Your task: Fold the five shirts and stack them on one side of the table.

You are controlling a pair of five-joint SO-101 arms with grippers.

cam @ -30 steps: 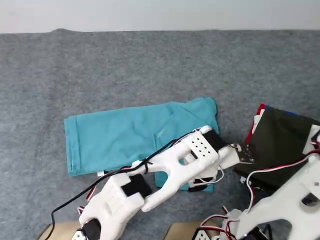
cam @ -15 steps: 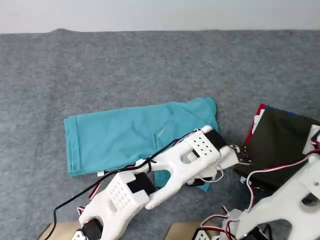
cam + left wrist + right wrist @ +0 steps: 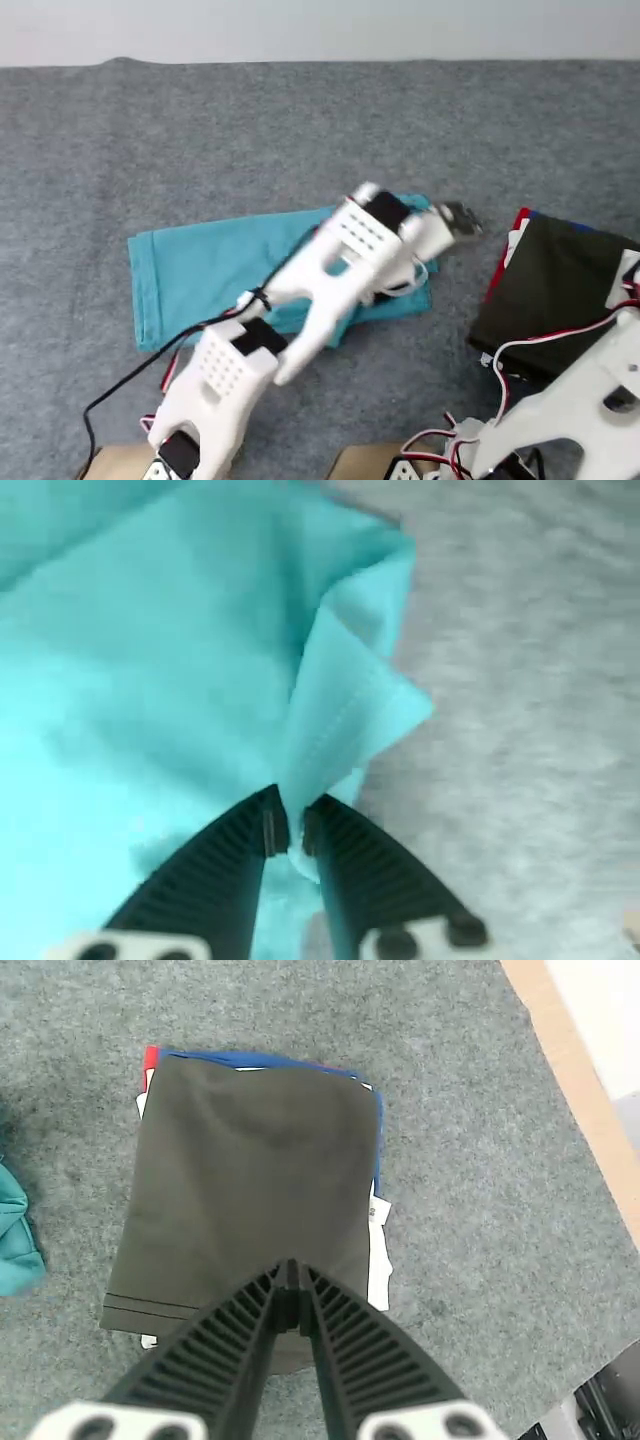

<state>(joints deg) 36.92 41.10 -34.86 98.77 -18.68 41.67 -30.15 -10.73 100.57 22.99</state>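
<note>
Cloth bunches in the left jaws, pinching the teal cotton shirt (image 3: 200, 275) at the centre of the grey felt desk (image 3: 300, 120); right jaws, pressed together, hover over the olive-topped folded stack (image 3: 560, 285) at three o'clock.

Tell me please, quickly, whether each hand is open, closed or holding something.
Left hand: closed on a fold of the teal shirt.
Right hand: closed, nothing visible in it, over the stack.

Looks like a robotics lab bench to me: grey felt mat (image 3: 300, 120) over a wooden tabletop (image 3: 575, 1080), plain white wall (image 3: 320, 30) at twelve o'clock, white plastic arms (image 3: 330, 265) trailing bare red-and-white wiring (image 3: 500, 375) at six o'clock
</note>
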